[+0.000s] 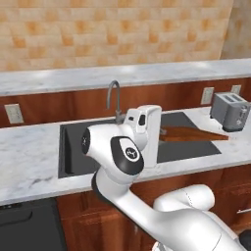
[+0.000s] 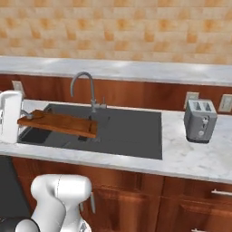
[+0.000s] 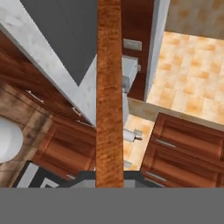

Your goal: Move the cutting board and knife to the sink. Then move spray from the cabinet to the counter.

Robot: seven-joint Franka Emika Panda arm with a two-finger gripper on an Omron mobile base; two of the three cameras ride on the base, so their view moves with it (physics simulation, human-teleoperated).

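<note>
My gripper (image 2: 20,121) is shut on one end of the brown wooden cutting board (image 2: 59,123), which hangs roughly level above the dark sink (image 2: 131,131). In the left base view the cutting board (image 1: 191,133) reaches from my white hand to the right, over the sink (image 1: 78,147). The hand view looks along the cutting board (image 3: 109,96), a narrow brown strip rising from my gripper (image 3: 109,177). White marble counter (image 1: 29,162) surrounds the sink. The knife and the spray are out of view.
A curved grey faucet (image 2: 84,88) stands behind the sink, close to the board. A silver toaster (image 2: 200,120) sits on the counter to the right. Wall outlets (image 2: 191,97) and a tiled wall lie behind. Base cabinets (image 2: 195,199) are below.
</note>
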